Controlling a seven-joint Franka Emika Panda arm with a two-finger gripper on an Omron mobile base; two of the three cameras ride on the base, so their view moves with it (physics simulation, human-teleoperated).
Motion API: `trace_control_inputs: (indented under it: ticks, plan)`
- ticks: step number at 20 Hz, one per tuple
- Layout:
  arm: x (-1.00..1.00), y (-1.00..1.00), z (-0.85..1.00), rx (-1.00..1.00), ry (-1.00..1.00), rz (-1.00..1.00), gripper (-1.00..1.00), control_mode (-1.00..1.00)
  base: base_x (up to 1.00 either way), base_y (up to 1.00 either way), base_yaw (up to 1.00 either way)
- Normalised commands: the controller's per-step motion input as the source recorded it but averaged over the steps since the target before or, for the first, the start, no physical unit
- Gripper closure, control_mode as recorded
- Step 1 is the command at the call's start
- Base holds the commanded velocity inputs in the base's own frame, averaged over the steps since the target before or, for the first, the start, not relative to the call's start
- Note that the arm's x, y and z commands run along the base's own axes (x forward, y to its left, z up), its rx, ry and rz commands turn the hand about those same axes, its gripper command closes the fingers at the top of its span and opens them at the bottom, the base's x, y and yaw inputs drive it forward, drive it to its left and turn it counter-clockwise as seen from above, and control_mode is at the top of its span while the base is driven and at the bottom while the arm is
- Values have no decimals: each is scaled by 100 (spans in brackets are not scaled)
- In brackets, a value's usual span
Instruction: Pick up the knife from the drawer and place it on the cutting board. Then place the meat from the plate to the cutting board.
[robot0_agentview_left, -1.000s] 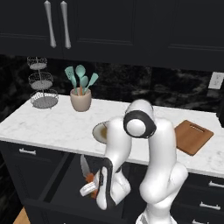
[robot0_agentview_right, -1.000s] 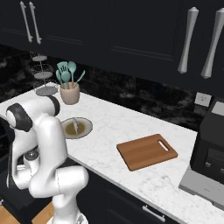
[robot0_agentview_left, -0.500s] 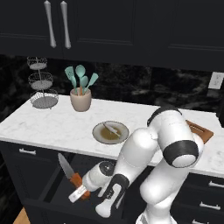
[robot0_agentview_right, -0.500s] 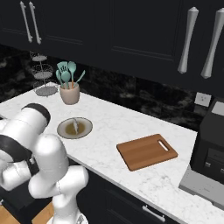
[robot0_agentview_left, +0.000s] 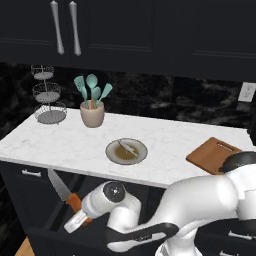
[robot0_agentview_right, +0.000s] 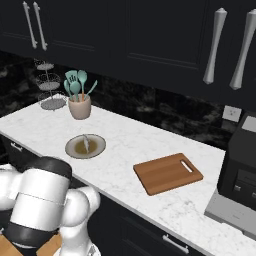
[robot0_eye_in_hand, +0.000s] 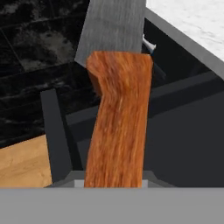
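Because the tool (robot0_agentview_left: 79, 214) is clamped on the knife (robot0_agentview_left: 64, 192) by its wooden handle, the stiff, light blade juts beyond it; the grip looks sound.

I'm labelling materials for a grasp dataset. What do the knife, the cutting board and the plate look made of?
The knife: brushed grey steel blade, going by its fine streaks; orange-brown handle with wood grain, matte.
The cutting board: reddish-brown wood, smooth, with faint grain lines and a slot cut near one end.
The plate: probably glazed ceramic, with a pale rim and brownish centre; the render leaves this open.
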Motion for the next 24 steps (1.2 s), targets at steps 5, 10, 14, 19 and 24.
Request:
trace_control_inputs:
  ticks: [5,10,14,19,24]
  plan:
    - [1,-41,100,0,0,-8,100,-100,0,0,0]
    - [-7,-33,95,3,1,3,100,-100,0,0,0]
    - [-3,-9,83,0,12,0,100,-100,0,0,0]
    - [0,-37,62,-1,33,-9,100,-100,0,0,0]
    - [3,-87,8,-12,50,-31,100,-100,0,0,0]
